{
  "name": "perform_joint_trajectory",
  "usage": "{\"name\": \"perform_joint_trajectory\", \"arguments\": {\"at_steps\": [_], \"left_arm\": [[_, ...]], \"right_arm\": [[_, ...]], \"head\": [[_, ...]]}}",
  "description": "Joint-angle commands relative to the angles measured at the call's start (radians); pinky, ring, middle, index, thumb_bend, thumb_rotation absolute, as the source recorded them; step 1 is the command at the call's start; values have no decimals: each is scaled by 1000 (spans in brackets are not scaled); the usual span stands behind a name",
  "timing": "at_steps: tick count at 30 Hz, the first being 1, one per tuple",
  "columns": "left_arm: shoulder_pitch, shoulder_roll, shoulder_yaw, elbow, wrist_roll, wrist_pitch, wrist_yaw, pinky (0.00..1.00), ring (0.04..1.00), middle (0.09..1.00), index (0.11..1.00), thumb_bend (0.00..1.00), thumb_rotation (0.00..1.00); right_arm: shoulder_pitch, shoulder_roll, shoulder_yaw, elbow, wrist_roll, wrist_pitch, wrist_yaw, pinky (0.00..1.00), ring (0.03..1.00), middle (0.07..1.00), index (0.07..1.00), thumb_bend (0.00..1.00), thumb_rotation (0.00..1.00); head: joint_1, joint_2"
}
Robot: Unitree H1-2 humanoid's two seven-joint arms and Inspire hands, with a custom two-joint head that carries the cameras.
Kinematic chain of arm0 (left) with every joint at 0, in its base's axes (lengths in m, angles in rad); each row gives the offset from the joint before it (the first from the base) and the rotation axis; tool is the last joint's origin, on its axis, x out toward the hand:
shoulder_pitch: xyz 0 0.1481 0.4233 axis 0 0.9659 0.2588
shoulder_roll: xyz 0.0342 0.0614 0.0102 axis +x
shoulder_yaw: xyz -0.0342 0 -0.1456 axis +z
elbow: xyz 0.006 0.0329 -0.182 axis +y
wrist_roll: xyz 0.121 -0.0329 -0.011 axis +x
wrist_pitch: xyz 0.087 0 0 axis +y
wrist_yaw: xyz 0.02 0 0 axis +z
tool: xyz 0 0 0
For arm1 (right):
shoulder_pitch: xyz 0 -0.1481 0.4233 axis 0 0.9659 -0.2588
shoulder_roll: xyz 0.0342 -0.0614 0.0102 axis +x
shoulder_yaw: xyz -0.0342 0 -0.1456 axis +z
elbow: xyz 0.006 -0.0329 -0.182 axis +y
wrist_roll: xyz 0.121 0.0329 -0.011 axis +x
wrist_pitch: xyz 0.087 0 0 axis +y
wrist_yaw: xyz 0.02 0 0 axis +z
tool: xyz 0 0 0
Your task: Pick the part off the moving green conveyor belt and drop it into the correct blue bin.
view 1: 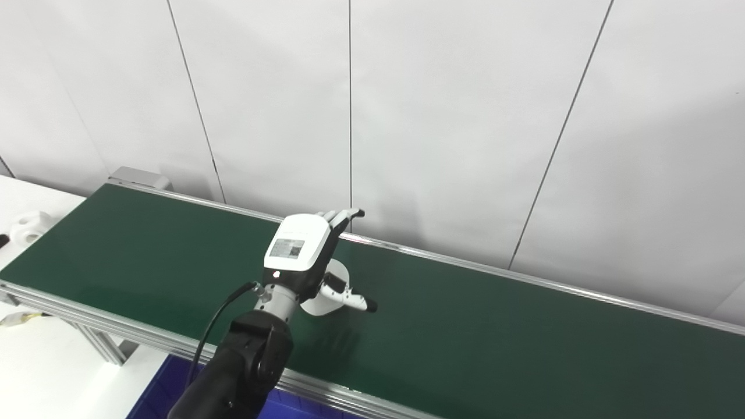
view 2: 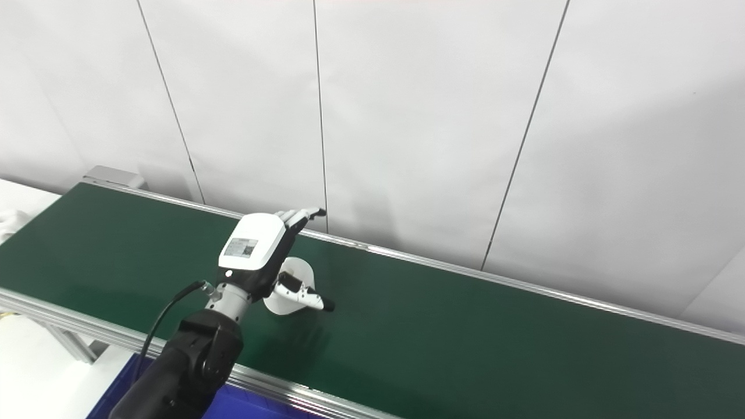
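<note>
The left hand [view 1: 305, 253] hangs over the green conveyor belt [view 1: 524, 326] at lower left of centre, its back turned toward the cameras, fingers [view 1: 343, 216] stretched toward the far rail and thumb [view 1: 349, 297] pointing right. The fingers stand close side by side and clasp nothing.

The white part [view 1: 329, 291], a thick, cylindrical piece, lies on the belt just under and beside the palm, between the fingers and the thumb. I cannot tell whether the hand touches it.

This looks like the reach-and-grasp step: the hand is placed over the part but the pick is not yet made. The next move, I judge, calls for lowering the palm and closing fingers and thumb around the piece while matching the belt's travel, then lifting clear.

Much of the part is hidden behind the palm, so its true shape is hard to make out. Only a corner of a blue bin [view 1: 160, 390] shows at the bottom edge, below the near rail and partly behind the arm. Another white piece [view 1: 29, 227] sits at the far left, off the belt. The right hand is not in view.
</note>
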Motion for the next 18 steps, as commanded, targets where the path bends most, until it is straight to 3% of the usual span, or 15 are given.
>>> {"name": "perform_joint_trajectory", "arguments": {"at_steps": [1, 12, 18], "left_arm": [[-16, -1, 7, -2, -13, 9, 40, 707, 788, 830, 835, 967, 455], [-72, -19, -8, 139, -20, 36, 70, 662, 796, 839, 842, 961, 499], [-120, -31, -30, 169, -28, 87, 40, 659, 792, 840, 843, 972, 529]], "right_arm": [[-7, 3, 4, -7, 2, -1, -1, 838, 964, 978, 989, 932, 932], [-7, -1, 6, -9, 2, -1, -2, 837, 963, 978, 988, 945, 933], [-5, 4, 12, -14, 2, -1, -4, 834, 960, 976, 984, 932, 926]], "head": [[0, 1], [3, 0], [-2, 3]]}}
